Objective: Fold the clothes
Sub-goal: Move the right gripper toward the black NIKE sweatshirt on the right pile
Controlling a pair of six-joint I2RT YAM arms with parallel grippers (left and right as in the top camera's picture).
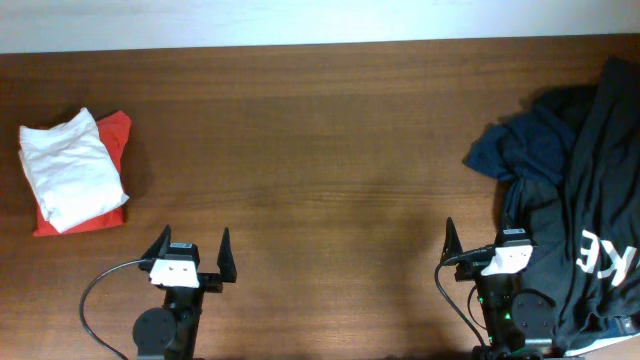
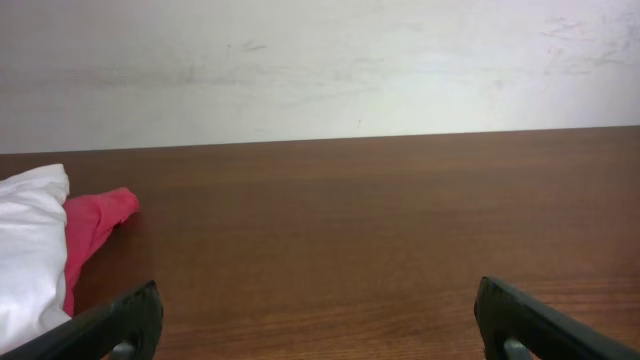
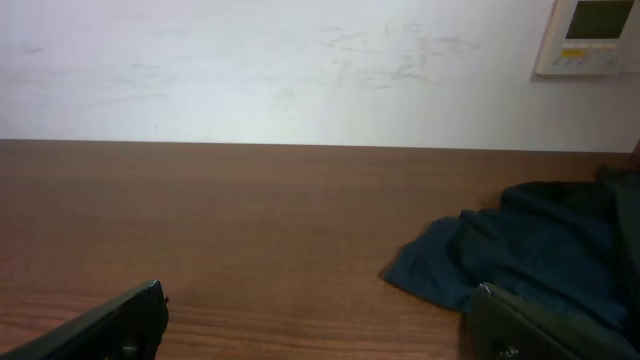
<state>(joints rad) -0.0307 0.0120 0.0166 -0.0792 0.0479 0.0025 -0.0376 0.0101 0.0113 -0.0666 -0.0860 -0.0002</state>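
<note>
A folded white garment (image 1: 70, 168) lies on a folded red one (image 1: 115, 135) at the table's left; both show at the left edge of the left wrist view (image 2: 30, 250). A heap of unfolded clothes lies at the right: a dark blue garment (image 1: 525, 145) and a black shirt with white print (image 1: 595, 210). The blue one shows in the right wrist view (image 3: 520, 250). My left gripper (image 1: 193, 255) is open and empty near the front edge. My right gripper (image 1: 480, 245) is open and empty, its right finger at the edge of the black shirt.
The brown wooden table (image 1: 320, 150) runs to a white wall at the back. A white wall panel (image 3: 590, 35) hangs at the upper right of the right wrist view.
</note>
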